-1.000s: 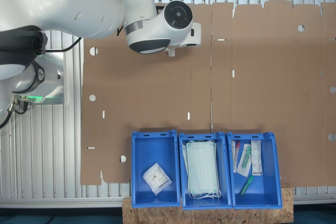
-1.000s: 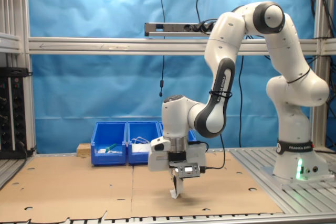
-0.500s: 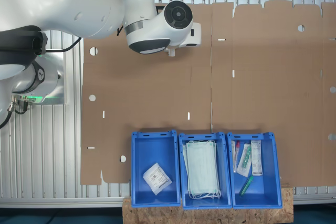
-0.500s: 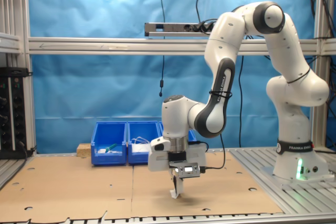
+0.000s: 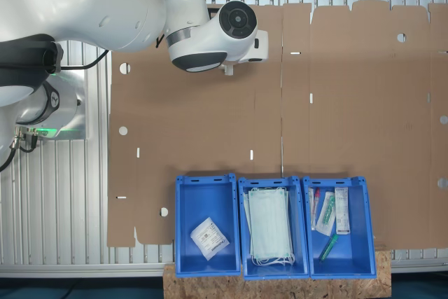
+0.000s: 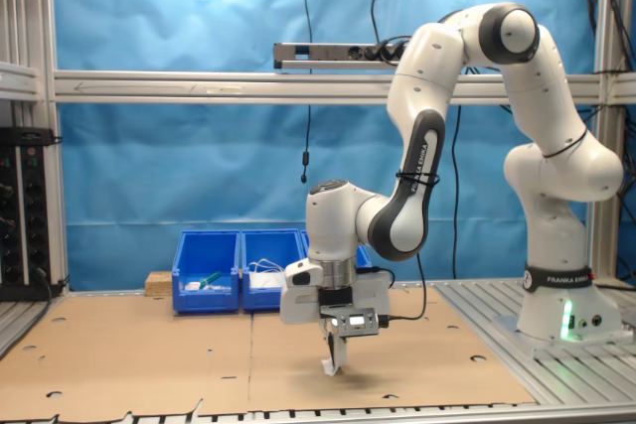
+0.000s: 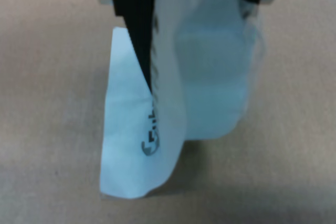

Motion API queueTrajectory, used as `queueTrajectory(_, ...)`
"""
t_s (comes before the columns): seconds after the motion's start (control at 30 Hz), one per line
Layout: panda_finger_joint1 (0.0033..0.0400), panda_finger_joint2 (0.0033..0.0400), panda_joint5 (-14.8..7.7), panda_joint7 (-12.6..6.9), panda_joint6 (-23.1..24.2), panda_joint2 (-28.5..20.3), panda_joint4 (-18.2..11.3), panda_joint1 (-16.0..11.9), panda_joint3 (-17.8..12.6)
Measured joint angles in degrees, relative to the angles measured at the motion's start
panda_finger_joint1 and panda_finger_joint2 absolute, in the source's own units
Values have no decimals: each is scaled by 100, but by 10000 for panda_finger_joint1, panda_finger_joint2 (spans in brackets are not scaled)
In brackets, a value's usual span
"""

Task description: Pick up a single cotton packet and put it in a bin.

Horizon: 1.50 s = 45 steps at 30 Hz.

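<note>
My gripper (image 7: 199,43) is shut on a cotton packet (image 7: 142,150), a flat white packet with dark print that hangs folded between the dark fingers (image 7: 137,30). In the second exterior view the gripper (image 6: 334,348) points down, with the packet (image 6: 329,364) held just above the brown cardboard. In the first exterior view the arm's wrist (image 5: 213,36) covers the gripper. Far from it, at the cardboard's edge, stands a blue bin (image 5: 206,225) with another cotton packet (image 5: 209,237) lying in it.
Two more blue bins stand beside that one: the middle bin (image 5: 274,185) holds pale green masks (image 5: 270,225), the outer bin (image 5: 336,185) holds syringe packets (image 5: 329,215). Flat cardboard (image 5: 315,103) covers the table. The robot base (image 6: 556,315) stands at the second exterior view's right.
</note>
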Motion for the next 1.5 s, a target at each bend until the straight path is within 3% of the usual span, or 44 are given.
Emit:
queueTrajectory(0.47,54,54,0,0,-108,-210,-1,0,0)
queueTrajectory(0.93,54,54,0,-10,-719,-1006,-97,0,-69)
queueTrajectory(1.33,55,55,-11,-180,-1039,-1749,-593,-9,-414)
queueTrajectory(1.5,55,55,-233,-360,-1145,-2157,-952,-75,-735)
